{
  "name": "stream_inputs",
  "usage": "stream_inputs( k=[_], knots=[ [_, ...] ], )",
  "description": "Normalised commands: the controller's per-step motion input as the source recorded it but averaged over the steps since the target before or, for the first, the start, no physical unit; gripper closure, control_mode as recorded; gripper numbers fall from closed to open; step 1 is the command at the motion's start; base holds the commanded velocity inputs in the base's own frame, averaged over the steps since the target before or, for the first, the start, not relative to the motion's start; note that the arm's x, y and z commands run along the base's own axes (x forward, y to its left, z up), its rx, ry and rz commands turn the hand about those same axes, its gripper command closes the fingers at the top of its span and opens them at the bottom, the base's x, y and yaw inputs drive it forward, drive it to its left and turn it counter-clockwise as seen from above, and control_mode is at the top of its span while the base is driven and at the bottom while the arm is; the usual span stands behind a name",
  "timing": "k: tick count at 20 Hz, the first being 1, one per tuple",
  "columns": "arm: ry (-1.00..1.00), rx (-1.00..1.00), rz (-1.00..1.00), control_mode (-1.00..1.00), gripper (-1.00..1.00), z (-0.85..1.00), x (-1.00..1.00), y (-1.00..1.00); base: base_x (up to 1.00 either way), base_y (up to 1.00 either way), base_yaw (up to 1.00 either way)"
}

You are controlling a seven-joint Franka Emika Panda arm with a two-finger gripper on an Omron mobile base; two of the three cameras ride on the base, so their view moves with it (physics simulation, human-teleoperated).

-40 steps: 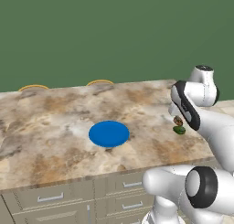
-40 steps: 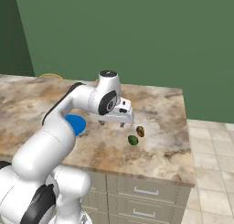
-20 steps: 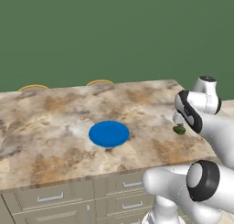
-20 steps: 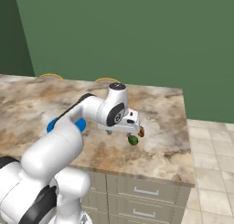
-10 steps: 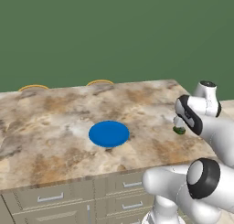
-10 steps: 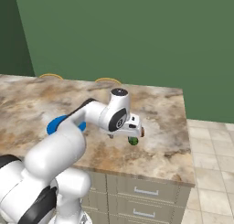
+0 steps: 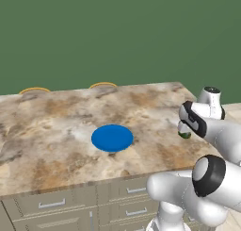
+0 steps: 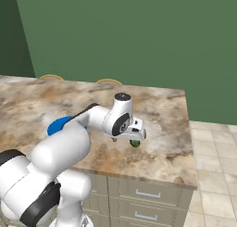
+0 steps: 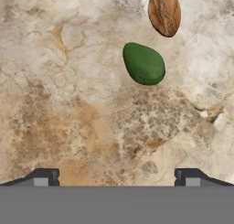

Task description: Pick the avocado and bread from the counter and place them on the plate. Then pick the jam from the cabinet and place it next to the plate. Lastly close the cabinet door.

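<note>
— Where is the avocado sitting right now?

— The small dark green roundish avocado (image 9: 144,63) is lying on the beige-and-brown marbled stone tabletop (image 7: 56,126), near its right end, with the tan-brown rounded bread (image 9: 164,12) just beside it, apart from it by a thin strip of stone. In the right base view I am seeing the green lump (image 8: 135,143) peeking out from under the wrist.

— And what is changing?

— I am bringing the white arm's hand (image 8: 131,136) over from the middle of the tabletop toward that pair and lowering it. Over the last two seconds it has been swinging rightward and dropping until it is hovering right above the avocado. The avocado and bread themselves are not moving.

— Is the hand holding anything?

— No. The fingers (image 9: 43,176) are standing spread wide, with only bare stone between them. The avocado is lying ahead of the tips, slightly off centre.

— So what does that mean for the task?

— I am judging this as the approach for the first pick. The flat round bright blue plate (image 7: 112,137) is waiting bare, well apart to the left. Nothing is placed yet; I am needing to nudge forward to centre on the avocado before closing.
</note>
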Motion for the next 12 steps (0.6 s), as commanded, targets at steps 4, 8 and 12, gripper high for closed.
stream_inputs(
  k=[4, 8, 12],
  knots=[
    [0.00, 0.00, 0.00, -1.00, -1.00, -0.09, 0.21, -0.11, 0.00, 0.00, 0.00],
    [0.00, 0.00, 0.03, -1.00, -1.00, -0.14, 0.28, -0.03, 0.00, 0.00, 0.00],
    [0.00, 0.00, 0.06, -1.00, -1.00, -0.18, 0.27, -0.04, 0.00, 0.00, 0.00]
  ],
)
